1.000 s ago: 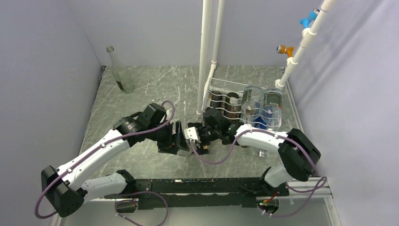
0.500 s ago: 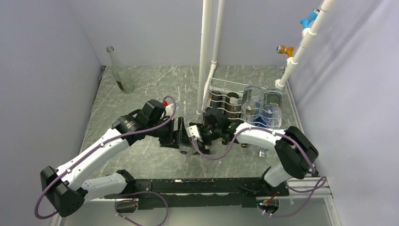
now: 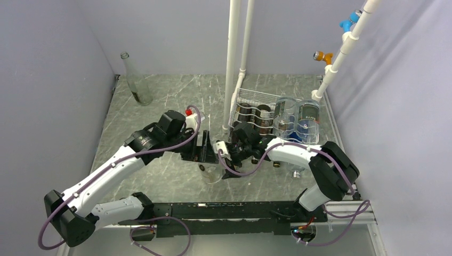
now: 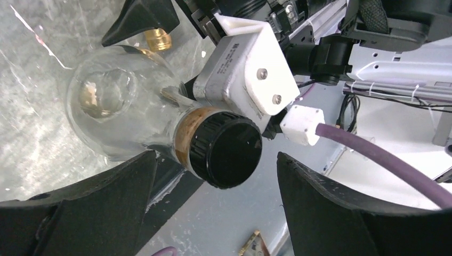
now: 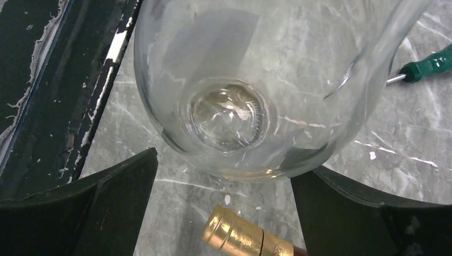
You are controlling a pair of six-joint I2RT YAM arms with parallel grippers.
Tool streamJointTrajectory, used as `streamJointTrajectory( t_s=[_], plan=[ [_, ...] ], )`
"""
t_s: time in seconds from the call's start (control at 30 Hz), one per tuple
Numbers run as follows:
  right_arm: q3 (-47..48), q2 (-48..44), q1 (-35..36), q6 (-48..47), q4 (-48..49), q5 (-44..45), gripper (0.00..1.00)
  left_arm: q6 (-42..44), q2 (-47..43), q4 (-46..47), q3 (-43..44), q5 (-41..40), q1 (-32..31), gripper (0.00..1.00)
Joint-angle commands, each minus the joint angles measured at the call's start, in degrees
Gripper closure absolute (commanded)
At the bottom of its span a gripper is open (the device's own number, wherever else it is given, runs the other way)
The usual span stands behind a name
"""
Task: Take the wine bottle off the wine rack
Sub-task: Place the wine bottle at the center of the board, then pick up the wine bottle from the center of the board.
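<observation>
We see a clear, glossy glass bottle [image 4: 106, 122] with a matt black plastic cap [image 4: 226, 152], a shiny gold foil bottle top [image 5: 234, 232], and a smooth, grey-veined, stone-look table [image 3: 160, 101].

Both arms are bent inward, wrists nearly met; left gripper [image 4: 216, 159] and right gripper [image 5: 224, 166] are spread wide.

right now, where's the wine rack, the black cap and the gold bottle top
wine rack [image 3: 249, 97], top view, its bare wire grid
black cap [image 4: 226, 152], left wrist view, middle of its top
gold bottle top [image 5: 234, 234], right wrist view, its foil side
</observation>
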Motion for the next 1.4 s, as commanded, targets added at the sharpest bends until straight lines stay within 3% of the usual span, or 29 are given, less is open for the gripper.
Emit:
streamJointTrajectory(
  t_s=[0.0,0.23,0.43,0.73,1.1,1.37],
  plan=[
    [1.46,0.17,-0.3,0.97,-0.02,-3.13,0.05,7.77,-3.43,2.76,2.26,-2.22,0.39,0.12],
    [2.93,-0.92,-1.25,1.03,-2.37,-4.83,0.04,14.91,-10.39,4.15,-0.83,-5.2,0.35,0.11],
    [5.21,-1.93,-2.22,-1.42,-7.41,-6.52,0.03,17.77,-17.27,12.18,-7.33,-6.99,0.35,0.1],
    [9.68,-5.1,-4.35,-8.94,-19.3,-5.57,0.02,19.81,-25.99,32.46,-21.78,-10.49,0.35,0.07],
    [15.59,-12.05,-8.95,-18.93,-39.03,-11.29,0.0,32.6,-34.48,60.45,-39.81,-4.7,0.26,0.08],
    [13.76,-21.04,-18.84,-19.71,-41.0,-15.98,0.0,36.78,-35.17,74.88,-48.36,-4.0,-0.35,0.09]
  ],
)
